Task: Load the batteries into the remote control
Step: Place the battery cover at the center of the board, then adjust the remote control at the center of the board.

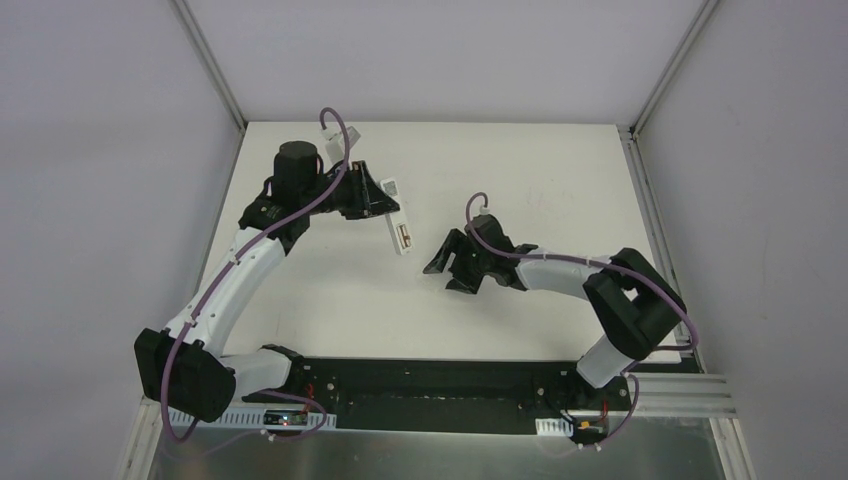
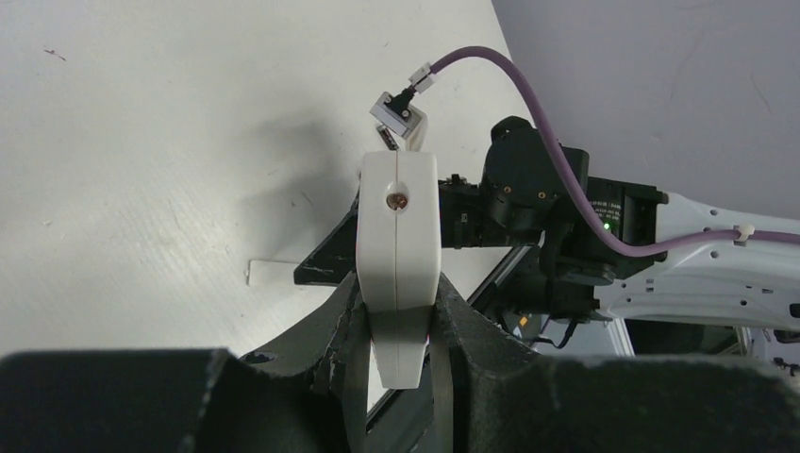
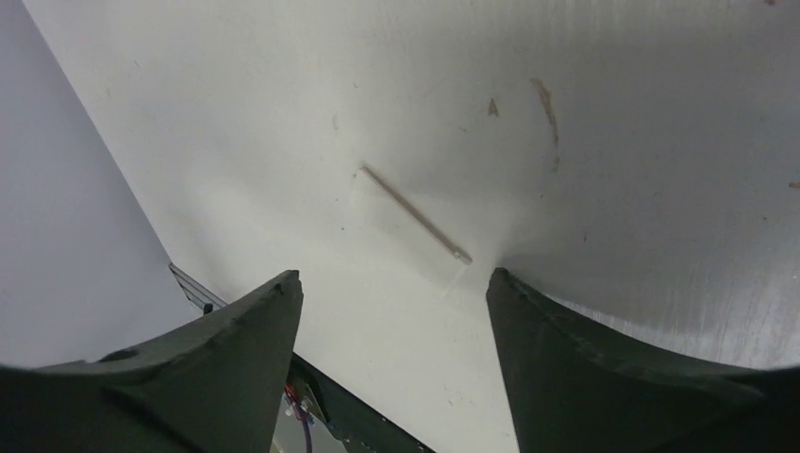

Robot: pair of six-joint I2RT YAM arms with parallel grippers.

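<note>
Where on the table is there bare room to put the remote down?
The far right of the table, beyond the right arm, is bare, and so is the near strip between the remote and the black base rail. The middle is crowded: the open right gripper hangs over a small white cover.

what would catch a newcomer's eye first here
The white remote control stands out first, clamped in the left gripper over the table, just left of centre. Next comes the right gripper, open near the table's middle, directly above a thin white cover piece lying flat there.
</note>
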